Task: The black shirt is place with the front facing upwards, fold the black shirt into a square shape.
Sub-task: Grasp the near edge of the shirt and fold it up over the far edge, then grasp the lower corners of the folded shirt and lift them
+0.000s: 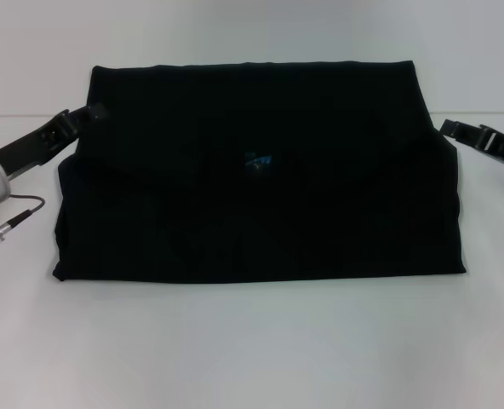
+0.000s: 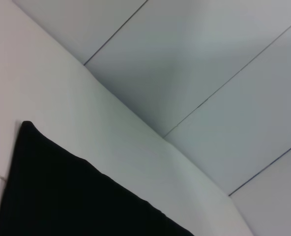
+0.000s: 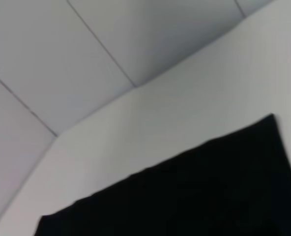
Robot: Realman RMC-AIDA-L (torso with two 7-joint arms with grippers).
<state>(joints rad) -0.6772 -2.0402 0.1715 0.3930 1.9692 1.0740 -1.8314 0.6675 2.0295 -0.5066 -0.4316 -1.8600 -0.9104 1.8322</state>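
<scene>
Worktop (image 1: 252,349): big, flat and white. It holds the shirt and fills most of the head view. A pale wall stands behind its far edge.

Wall (image 2: 209,73): light grey with thin dark lines across it. It shows in both wrist views, behind the worktop.

Black shirt (image 1: 260,179): lies flat in the middle of the worktop. It is a wide dark shape, longer from side to side than from front to back. A top layer looks folded down from the far edge, and its lower edge runs across the middle. A small blue mark (image 1: 259,160) shows near the center. In the left wrist view one pointed corner of the black shirt (image 2: 62,191) lies on the white top. In the right wrist view another corner of the black shirt (image 3: 194,196) lies flat the same way.

Left gripper (image 1: 86,115): at the shirt's far left corner, held well above the cloth edge. Its arm comes in low from the left side. I cannot tell if the fingers are open or closed.

Right gripper (image 1: 450,128): just beside the shirt's right edge, near the far corner. Its arm comes in from the right side. Its fingers are nearly closed, but I cannot tell if they are starting to open.

Cable (image 1: 18,213): a thin dark wire with a silver plug, by the left arm.
</scene>
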